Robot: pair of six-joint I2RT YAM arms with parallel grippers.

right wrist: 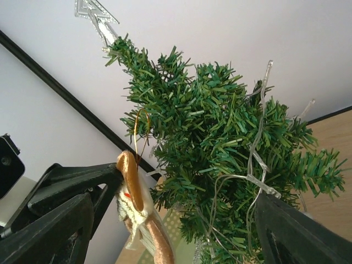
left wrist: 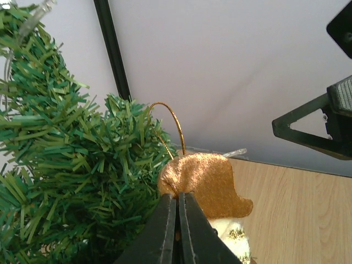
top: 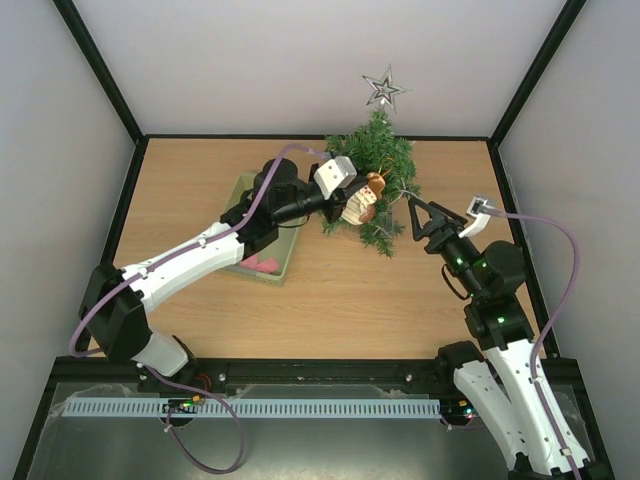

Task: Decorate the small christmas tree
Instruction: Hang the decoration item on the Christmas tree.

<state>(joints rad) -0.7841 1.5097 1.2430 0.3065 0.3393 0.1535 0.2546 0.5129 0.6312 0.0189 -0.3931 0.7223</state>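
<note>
Nearest, at right of centre in the top view, the right gripper stands with its jaws spread wide and empty, just beside the lower right branches. Left of it, the left gripper is clamped tight on a soft felt figure ornament with a brown hat, whose thin gold cord loop stands up free against the needles.

Behind them, at upper centre, stands the small christmas tree, a dark-green bushy artificial cone with a clear plastic light string draped over it and a silver wire star on its tip. It looks light and easy to tip, with springy branches that bend under a push. I would steady it low, near the trunk, and slip the loop over a stiff branch tip.

The tree stands on a smooth light wooden table, and a pale green basket lies under the left arm. Plain white walls in a black frame close the far side.
</note>
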